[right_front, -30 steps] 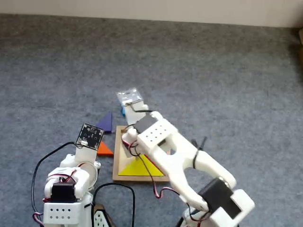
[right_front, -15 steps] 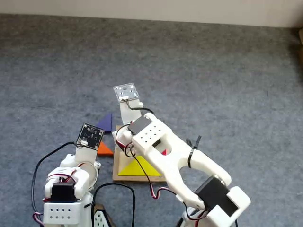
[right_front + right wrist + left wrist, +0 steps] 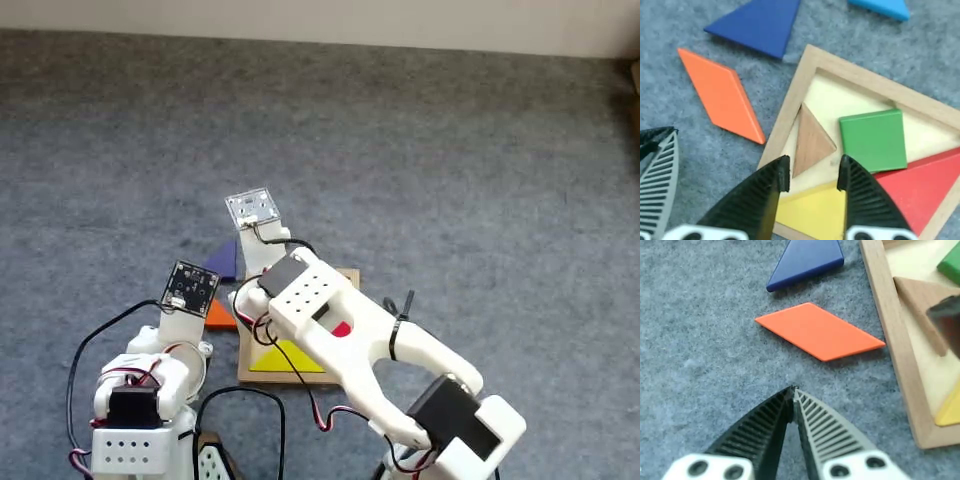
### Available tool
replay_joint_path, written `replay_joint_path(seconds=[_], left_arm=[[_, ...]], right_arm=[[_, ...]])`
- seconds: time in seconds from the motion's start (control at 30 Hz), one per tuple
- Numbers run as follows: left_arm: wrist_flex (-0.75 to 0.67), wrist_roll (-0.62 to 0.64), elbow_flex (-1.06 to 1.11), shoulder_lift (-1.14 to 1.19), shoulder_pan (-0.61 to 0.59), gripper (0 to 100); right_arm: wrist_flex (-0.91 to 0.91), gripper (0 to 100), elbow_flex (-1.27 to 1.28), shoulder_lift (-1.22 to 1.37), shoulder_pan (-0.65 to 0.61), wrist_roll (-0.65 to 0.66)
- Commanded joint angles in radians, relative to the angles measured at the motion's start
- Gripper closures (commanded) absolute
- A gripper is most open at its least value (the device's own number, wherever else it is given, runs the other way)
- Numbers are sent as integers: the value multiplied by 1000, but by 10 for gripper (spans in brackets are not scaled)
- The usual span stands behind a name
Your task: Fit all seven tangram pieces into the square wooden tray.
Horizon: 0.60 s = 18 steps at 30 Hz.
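The square wooden tray holds a green square, a small wooden triangle, a red triangle and a yellow triangle. My right gripper hangs open just over the wooden triangle, with nothing between its fingers. On the carpet beside the tray lie an orange parallelogram, a dark blue triangle and a light blue piece. My left gripper is shut and empty, low over the carpet a short way from the orange parallelogram.
In the high view the right arm stretches across the tray and covers most of it. The left arm's wrist camera sits close beside the orange parallelogram. Grey carpet spreads wide around the arms.
The right arm has swung left across the tray, now covering the light blue piece in the high view. The left arm has kept still.
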Motion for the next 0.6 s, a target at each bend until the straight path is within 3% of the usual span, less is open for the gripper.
replay_joint_path(seconds=[0.0, 0.07, 0.17, 0.4, 0.57], left_arm=[[5, 8, 19, -19, 16, 993], [5, 8, 19, -19, 16, 993], [5, 8, 19, -19, 16, 993], [5, 8, 19, -19, 16, 993], [5, 8, 19, -19, 16, 993]], right_arm=[[4, 927, -33, -16, 59, 26], [2, 998, -33, -16, 82, 123], [2, 994, -27, -16, 120, 226], [-13, 995, -21, -5, 213, 232], [-168, 995, 122, -5, 186, 232]])
